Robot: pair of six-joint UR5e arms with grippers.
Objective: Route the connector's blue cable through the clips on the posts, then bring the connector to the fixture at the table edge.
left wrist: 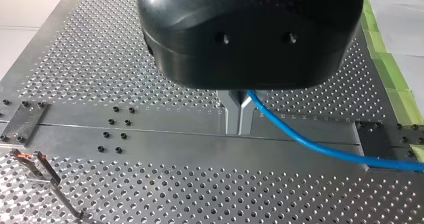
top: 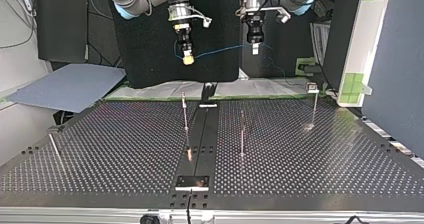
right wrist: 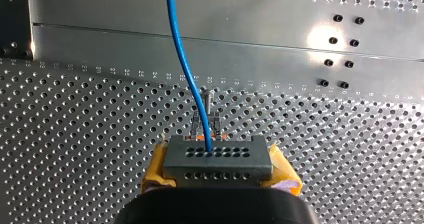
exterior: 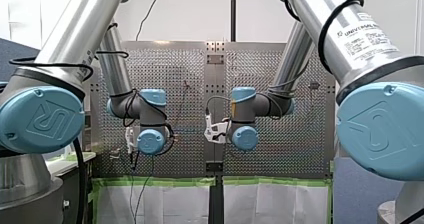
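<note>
- Grey connector (right wrist: 218, 159): clamped between the yellow pads (right wrist: 155, 171) of my right hand (top: 188, 54); carried high off the worktop (top: 125, 149), near 11 o'clock in the top view.
- Blue cable (left wrist: 320, 145): leaving the connector's perforated face and spanning free air to my left hand (left wrist: 238, 115), near 12 o'clock in the top view; pinched there between closed metal fingers (left wrist: 229, 115).
- Clip-topped post (right wrist: 205, 109): under the connector in the right wrist view, just beside the cable, not visibly holding it.
- Top view: centre post (top: 185, 111) near the worktop's middle; second post (top: 242, 134) at about 4 o'clock of it; third post (top: 315, 109) further out toward 3 o'clock. No cable seen in any clip.
- Step in hand, as judged: routing not yet begun; cable span poised above the first post.
- Next move, as judged: lower both hands together, keep the span taut, line it up with the clip mouth, press in without bending the post.
</note>
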